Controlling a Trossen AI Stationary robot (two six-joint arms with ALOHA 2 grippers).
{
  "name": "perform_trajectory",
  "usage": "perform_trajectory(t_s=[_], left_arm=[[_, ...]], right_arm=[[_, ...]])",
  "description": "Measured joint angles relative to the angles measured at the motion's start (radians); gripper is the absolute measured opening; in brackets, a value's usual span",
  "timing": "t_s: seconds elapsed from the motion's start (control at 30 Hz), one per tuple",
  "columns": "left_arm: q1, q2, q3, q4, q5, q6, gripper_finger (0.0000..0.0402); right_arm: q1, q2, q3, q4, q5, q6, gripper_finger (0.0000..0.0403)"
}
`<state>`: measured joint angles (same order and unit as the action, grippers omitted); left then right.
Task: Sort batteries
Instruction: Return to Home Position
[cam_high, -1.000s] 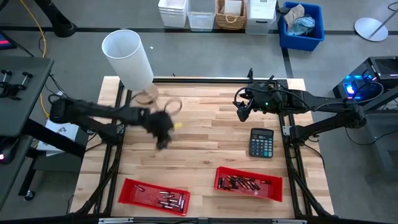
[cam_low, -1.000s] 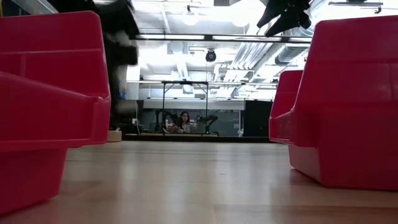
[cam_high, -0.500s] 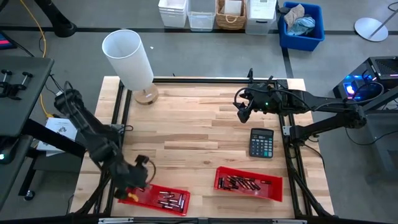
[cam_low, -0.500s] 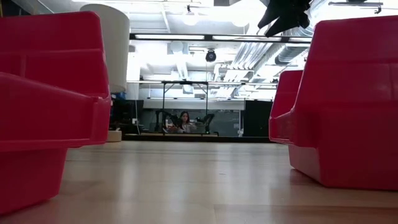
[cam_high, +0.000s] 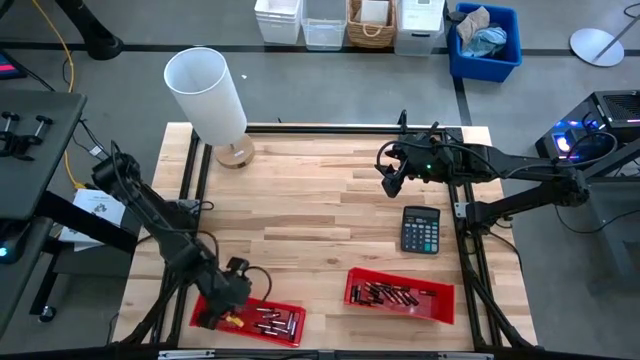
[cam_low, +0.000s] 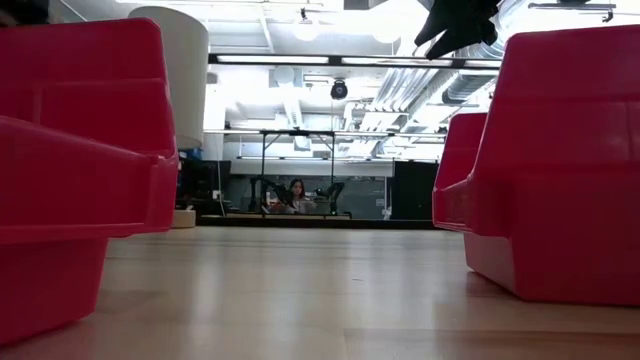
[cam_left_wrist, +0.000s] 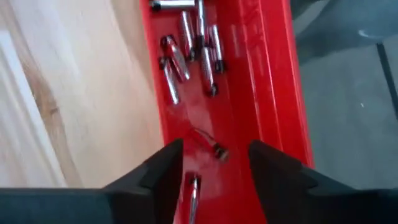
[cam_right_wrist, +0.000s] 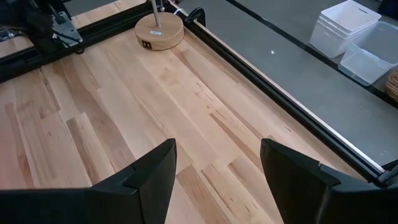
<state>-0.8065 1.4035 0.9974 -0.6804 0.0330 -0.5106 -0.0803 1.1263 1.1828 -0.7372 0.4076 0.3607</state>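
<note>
Risk: left gripper (cam_left_wrist: 215, 150), jaws open and empty, hangs low over left bin (cam_left_wrist: 273, 74) at table (cam_high: 330, 230) front-left corner. Lifting off could clip its wall, spilling batteries (cam_left_wrist: 200, 50). Right gripper (cam_right_wrist: 217, 148) open, empty, back-right edge.

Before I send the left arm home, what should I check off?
1. Left gripper open, nothing between its fingers: ok.
2. Its height over the walls of the left red plastic bin: cannot tell.
3. Small silvery cylindrical batteries lying inside that bin: ok.
4. Right gripper open and empty, above the back right of the wooden table: ok.
5. Loose batteries on the bare wood: none show in the high view, ok.
</note>
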Motion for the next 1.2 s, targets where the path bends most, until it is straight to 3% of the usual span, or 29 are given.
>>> perform_trajectory(t_s=[0.1, 0.17, 0.3, 0.43, 0.5, 0.57, 0.67, 0.77, 0.9, 1.2], left_arm=[[0.052, -0.037, 0.002, -0.081, 0.047, 0.024, 0.0184], [0.095, -0.079, 0.010, -0.198, 0.003, 0.045, 0.0182], [0.197, -0.235, 0.027, -0.400, -0.264, 0.092, 0.0157], [0.339, -0.450, -0.038, -0.385, -0.526, 0.000, 0.0118], [0.402, -0.565, -0.122, -0.293, -0.626, -0.062, 0.0086], [0.449, -0.684, -0.232, -0.171, -0.682, -0.057, 0.0045], [0.516, -0.847, -0.412, 0.076, -0.707, 0.022, 0.0008], [0.571, -0.976, -0.593, 0.261, -0.675, 0.046, 0.0011], [0.605, -1.118, -0.763, 0.347, -0.640, -0.006, 0.0002], [0.609, -1.324, -0.882, 0.346, -0.616, -0.036, 0.0000]], right_arm=[[0.000, 0.000, 0.000, 0.000, -0.001, 0.000, 0.0227], [0.000, 0.000, 0.000, 0.000, -0.026, -0.002, 0.0227], [0.000, 0.000, 0.000, 0.000, -0.095, -0.007, 0.0227], [0.003, -0.008, 0.000, -0.008, -0.127, -0.020, 0.0219], [0.007, -0.021, 0.000, -0.025, -0.174, -0.021, 0.0187], [0.016, -0.031, 0.000, -0.057, -0.184, 0.000, 0.0125], [0.015, -0.052, 0.000, -0.135, -0.205, 0.027, 0.0023], [0.000, -0.094, 0.000, -0.194, -0.223, 0.085, 0.0017], [0.000, -0.173, 0.000, -0.224, -0.229, 0.154, 0.0003], [0.006, -0.321, -0.019, -0.230, -0.230, 0.254, 0.0001]])
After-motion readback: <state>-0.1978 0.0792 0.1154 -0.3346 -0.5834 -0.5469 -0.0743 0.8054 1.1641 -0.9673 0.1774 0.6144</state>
